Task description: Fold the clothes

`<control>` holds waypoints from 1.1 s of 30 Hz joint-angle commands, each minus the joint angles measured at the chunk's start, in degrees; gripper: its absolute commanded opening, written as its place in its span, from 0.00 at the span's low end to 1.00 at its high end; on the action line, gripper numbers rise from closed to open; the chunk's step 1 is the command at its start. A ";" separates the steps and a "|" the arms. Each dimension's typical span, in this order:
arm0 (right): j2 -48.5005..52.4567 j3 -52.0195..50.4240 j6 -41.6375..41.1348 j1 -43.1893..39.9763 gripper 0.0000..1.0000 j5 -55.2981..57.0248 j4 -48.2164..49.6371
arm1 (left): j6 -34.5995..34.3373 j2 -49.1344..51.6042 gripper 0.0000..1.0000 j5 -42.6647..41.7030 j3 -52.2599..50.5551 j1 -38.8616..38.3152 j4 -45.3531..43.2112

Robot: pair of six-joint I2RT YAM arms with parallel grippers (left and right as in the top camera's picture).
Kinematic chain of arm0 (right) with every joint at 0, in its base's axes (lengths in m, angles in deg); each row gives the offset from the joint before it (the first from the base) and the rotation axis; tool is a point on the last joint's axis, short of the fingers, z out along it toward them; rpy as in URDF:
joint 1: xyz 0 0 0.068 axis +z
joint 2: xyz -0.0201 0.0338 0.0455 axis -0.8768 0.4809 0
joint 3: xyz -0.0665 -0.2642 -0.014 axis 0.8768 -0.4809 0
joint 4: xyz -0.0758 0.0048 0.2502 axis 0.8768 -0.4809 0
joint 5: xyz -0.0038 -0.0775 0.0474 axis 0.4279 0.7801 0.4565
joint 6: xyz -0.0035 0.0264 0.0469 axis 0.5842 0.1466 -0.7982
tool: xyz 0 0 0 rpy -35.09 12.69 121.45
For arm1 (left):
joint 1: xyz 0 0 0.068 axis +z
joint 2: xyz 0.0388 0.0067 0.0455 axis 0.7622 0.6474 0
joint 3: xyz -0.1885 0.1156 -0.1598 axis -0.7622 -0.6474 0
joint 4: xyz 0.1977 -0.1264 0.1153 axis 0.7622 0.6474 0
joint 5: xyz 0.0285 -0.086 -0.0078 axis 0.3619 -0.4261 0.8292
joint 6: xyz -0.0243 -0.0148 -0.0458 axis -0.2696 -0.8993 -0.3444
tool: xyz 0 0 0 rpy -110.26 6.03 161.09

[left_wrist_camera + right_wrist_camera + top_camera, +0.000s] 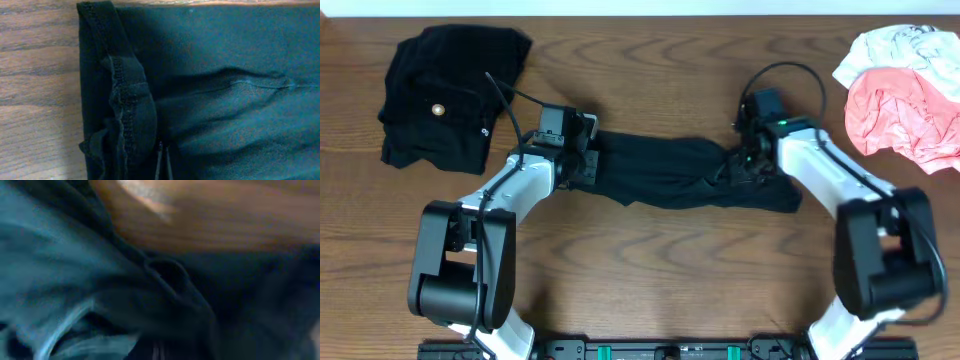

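Mid-table, the black shirt point(670, 178) lies stretched as a long band between my arms. My left gripper point(584, 165) is pinched shut on its hemmed end and my right gripper point(742, 163) is clamped on the bunched far end, likely to pull it flat for folding. The black buttoned pile point(445, 95) and pink-white pile point(905, 90) wait in the corners.

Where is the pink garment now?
Overhead view: the crumpled pink fabric garment lies at the far right corner of the wooden table, touching the crumpled white fabric garment.
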 commanded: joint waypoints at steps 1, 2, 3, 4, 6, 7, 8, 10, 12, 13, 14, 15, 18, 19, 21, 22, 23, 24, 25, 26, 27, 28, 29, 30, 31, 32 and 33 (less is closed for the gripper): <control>-10.21 3.23 2.21 -2.47 0.01 -1.07 -0.31 | -0.28 0.76 0.06 0.55 -0.33 0.09 0.39; -12.22 3.23 2.91 -3.17 0.01 -1.07 -0.57 | -0.28 0.76 0.06 0.55 -0.33 0.09 0.39; -14.47 3.23 3.61 -4.04 0.11 -1.09 -1.01 | -0.28 0.76 0.06 0.55 -0.33 0.09 0.37; -16.37 3.23 3.80 -4.90 0.31 -1.07 -1.75 | -0.52 0.76 0.06 0.55 -0.33 0.07 0.37; -19.15 3.23 4.37 -6.38 0.40 -1.07 -3.87 | -1.40 0.76 0.06 0.55 -0.33 0.09 0.33; -19.96 3.23 4.39 -7.02 0.58 -1.07 -5.03 | -1.84 0.76 0.06 0.55 -0.33 0.09 0.33; -20.46 3.23 4.33 -7.74 0.82 -1.25 -6.54 | -2.40 0.76 0.06 0.55 -0.33 0.09 0.31; -20.41 3.21 4.37 -8.72 0.99 -1.81 -9.46 | -3.26 0.76 0.06 0.55 -0.33 0.09 0.13; -19.69 2.62 4.35 -9.62 0.99 -2.64 -11.85 | -3.30 0.76 0.06 0.55 -0.33 0.09 -0.17; -19.34 2.14 4.33 -10.05 0.99 -3.04 -12.37 | -3.30 0.76 0.06 0.55 -0.33 0.09 -0.35; -19.02 1.57 4.33 -10.47 0.99 -3.43 -12.50 | -3.30 0.76 0.06 0.55 -0.33 0.09 -0.52; -18.67 0.81 4.33 -10.93 0.99 -3.78 -12.26 | -3.30 0.76 0.06 0.55 -0.33 0.09 -0.74; -17.57 -1.40 4.37 -12.11 0.99 -5.31 -10.12 | -3.30 0.76 0.06 0.55 -0.33 0.09 -1.01; -17.11 -2.29 4.44 -12.66 0.99 -5.81 -9.05 | -3.30 0.76 0.06 0.55 -0.33 0.09 -0.98; -16.55 -3.85 4.57 -13.53 0.99 -6.12 -7.48 | -3.30 0.76 0.06 0.55 -0.33 0.09 -0.96; -16.33 -4.72 4.74 -14.01 0.99 -6.56 -6.54 | -3.30 0.76 0.06 0.52 -0.33 0.07 -0.96; -16.11 -5.62 5.16 -14.58 0.99 -7.43 -5.46 | -3.30 0.76 0.06 0.55 -0.33 0.07 -0.96; -15.76 -6.64 5.46 -15.26 0.99 -8.85 -4.09 | -3.30 0.76 0.06 0.55 -0.33 0.07 -0.96; -15.47 -7.45 5.66 -15.87 0.99 -10.62 -2.82 | -3.30 0.76 0.06 0.52 -0.33 0.07 -0.96; -15.06 -8.48 5.73 -16.61 0.99 -12.94 -1.16 | -3.30 0.76 0.06 0.55 -0.33 0.07 -0.96; -14.73 -9.31 6.05 -17.22 0.99 -14.78 0.13 | -3.30 0.76 0.06 0.55 -0.33 0.07 -0.96; -14.34 -10.12 6.32 -17.81 0.99 -16.39 1.38 | -3.30 0.76 0.06 0.52 -0.33 0.09 -0.96; -13.79 -10.99 6.29 -18.38 0.99 -17.09 2.73 | -3.30 0.76 0.06 0.55 -0.33 0.07 -0.96; -13.35 -11.67 6.29 -18.82 0.99 -17.59 3.69 | -3.32 0.76 0.06 0.52 -0.33 0.07 -0.94; -12.79 -12.28 6.27 -19.15 0.99 -17.62 4.81 | -3.32 0.76 0.06 0.52 -0.33 0.07 -0.94; -12.22 -12.90 6.25 -19.47 0.99 -18.03 5.99 | -3.32 0.76 0.06 0.52 -0.33 0.07 -0.94; -11.65 -13.31 6.23 -19.54 0.99 -18.62 6.93 | -3.34 0.76 0.06 0.52 -0.33 0.07 -0.94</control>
